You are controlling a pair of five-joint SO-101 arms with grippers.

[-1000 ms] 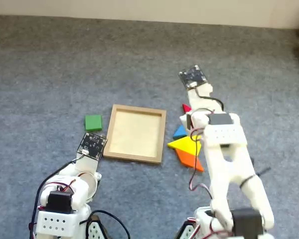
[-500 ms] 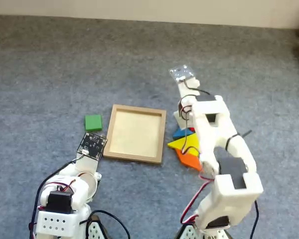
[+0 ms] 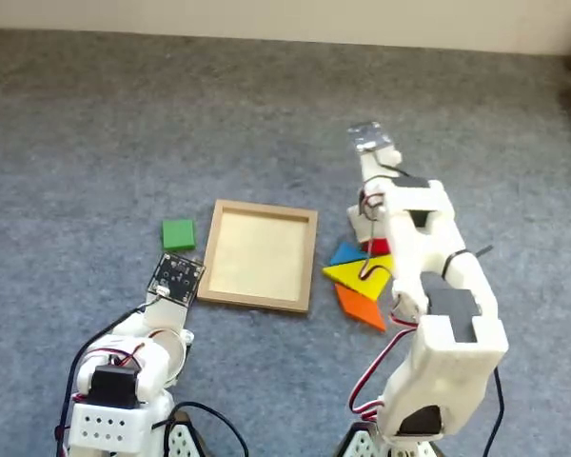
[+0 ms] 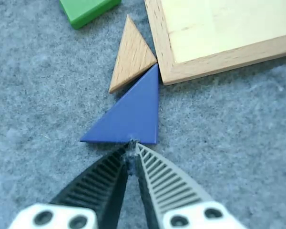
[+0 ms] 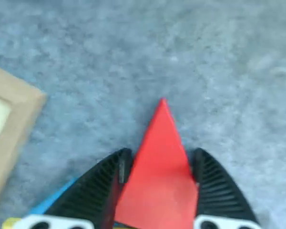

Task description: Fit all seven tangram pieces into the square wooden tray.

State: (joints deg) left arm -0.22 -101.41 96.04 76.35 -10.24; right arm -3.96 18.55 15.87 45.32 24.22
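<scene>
The square wooden tray lies empty at mid-table. My right gripper has a finger pressed on each side of the red triangle, whose tip points away over the carpet. From above, the red triangle peeks out under the right arm, beside the light blue, yellow and orange pieces. My left gripper is shut, its tips touching the edge of the dark blue triangle. A wooden triangle lies between that and the tray corner. The green square sits left of the tray.
The right arm stretches over the cluster of pieces right of the tray. The left arm's wrist board hangs by the tray's near left corner. Grey carpet spreads beyond the tray.
The right arm swung left, then back right, and its wrist turned. The red triangle shows nearer the yellow piece than a second ago. The left arm has kept still.
</scene>
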